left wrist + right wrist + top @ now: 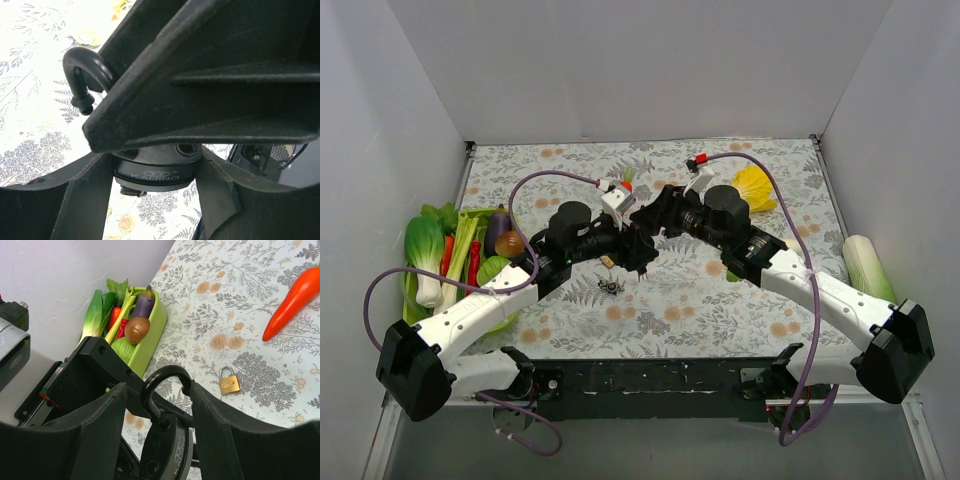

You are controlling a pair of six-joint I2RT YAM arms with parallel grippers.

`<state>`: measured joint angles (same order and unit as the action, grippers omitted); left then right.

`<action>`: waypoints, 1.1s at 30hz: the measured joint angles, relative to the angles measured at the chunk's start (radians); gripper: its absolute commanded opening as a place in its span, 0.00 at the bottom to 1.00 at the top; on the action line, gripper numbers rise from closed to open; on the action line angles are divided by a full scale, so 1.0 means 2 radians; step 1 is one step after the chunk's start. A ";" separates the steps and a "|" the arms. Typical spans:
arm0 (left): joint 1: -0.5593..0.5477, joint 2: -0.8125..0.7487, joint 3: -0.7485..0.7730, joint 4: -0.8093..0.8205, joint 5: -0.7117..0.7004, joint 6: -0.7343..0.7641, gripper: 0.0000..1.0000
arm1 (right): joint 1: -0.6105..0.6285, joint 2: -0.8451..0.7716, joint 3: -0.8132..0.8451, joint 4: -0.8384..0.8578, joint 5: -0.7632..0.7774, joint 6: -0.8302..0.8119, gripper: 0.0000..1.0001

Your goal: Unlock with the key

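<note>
A round black padlock (155,170) marked KAIJING sits between my left gripper's fingers (154,167), which press on both sides of its body. Its black shackle (90,65) stands open, one end free. A small dark stub (131,190) sticks out under the body; I cannot tell whether it is the key. My right gripper (160,405) straddles the same padlock (165,450) with a gap on its left side; the free shackle end (186,385) touches its right finger. In the top view both grippers (645,238) meet at mid-table and hide the lock.
A small brass padlock (229,381) lies on the floral cloth, with a dark bunch, perhaps keys (611,287), near it. A green tray of vegetables (450,260) stands at the left. An orange carrot (295,295) lies at the back middle; a yellow item (755,188) and a pale vegetable (868,265) lie to the right.
</note>
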<state>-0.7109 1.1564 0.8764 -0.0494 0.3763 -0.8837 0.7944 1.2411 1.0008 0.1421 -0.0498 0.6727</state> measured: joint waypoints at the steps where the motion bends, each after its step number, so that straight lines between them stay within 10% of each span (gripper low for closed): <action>1: 0.000 0.000 0.000 0.000 0.001 0.000 0.00 | 0.000 0.004 0.002 0.002 -0.003 0.001 0.60; 10: 0.000 0.001 0.000 -0.002 -0.001 0.001 0.00 | 0.005 0.011 0.006 0.009 -0.012 0.003 0.52; 25: 0.000 0.033 0.003 -0.002 -0.034 -0.020 0.00 | 0.007 0.018 0.006 -0.009 0.038 -0.021 0.01; 33: 0.000 0.041 0.003 -0.006 -0.051 -0.032 0.32 | 0.007 0.028 0.005 -0.006 0.040 -0.024 0.01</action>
<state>-0.7116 1.2377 0.8822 -0.0620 0.2752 -0.9482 0.8078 1.2968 1.0111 0.1299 0.0307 0.6239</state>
